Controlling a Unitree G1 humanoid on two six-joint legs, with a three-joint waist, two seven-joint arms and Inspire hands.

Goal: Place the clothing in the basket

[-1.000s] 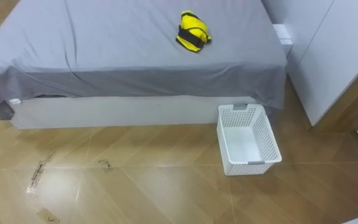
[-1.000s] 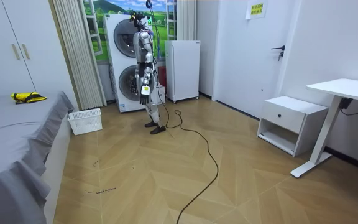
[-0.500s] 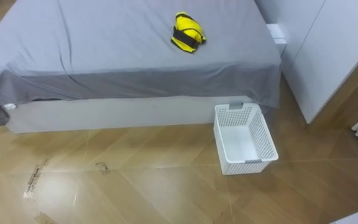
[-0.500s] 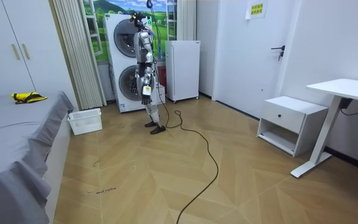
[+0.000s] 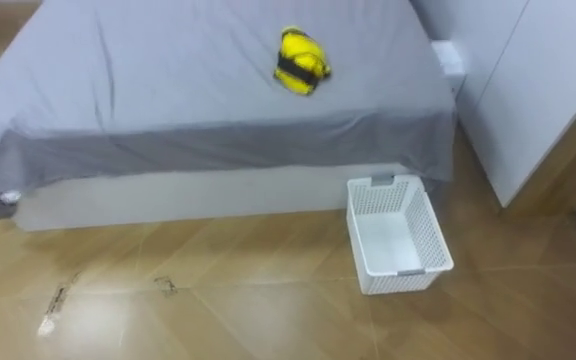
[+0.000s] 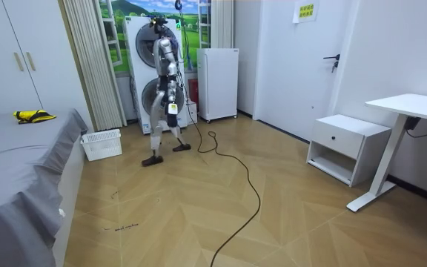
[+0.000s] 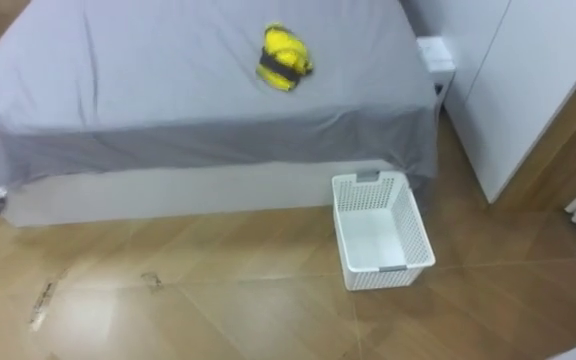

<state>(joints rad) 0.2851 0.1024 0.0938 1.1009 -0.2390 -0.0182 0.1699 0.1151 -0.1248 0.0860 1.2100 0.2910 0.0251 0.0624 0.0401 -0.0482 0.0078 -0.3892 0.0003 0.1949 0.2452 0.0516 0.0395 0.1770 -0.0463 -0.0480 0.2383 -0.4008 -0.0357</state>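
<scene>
Yellow clothes (image 5: pixel 301 60) lie on the bed (image 5: pixel 168 95), at 11 o'clock from the basket (image 5: pixel 431 232). The left robot hand (image 6: pixel 170 110) hangs beside the robot, empty; I cannot tell whether it is open or closed.

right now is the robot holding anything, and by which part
Nothing is held, as far as shows. The yellow and black garment lies on the bed, the basket stands on the floor, and a robot hand hangs by its side.

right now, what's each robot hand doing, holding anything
left robot hand: holding nothing; open or closed cannot be told, too small in the room view
right robot hand: cannot be told
yellow clothes: lying on the bed
</scene>
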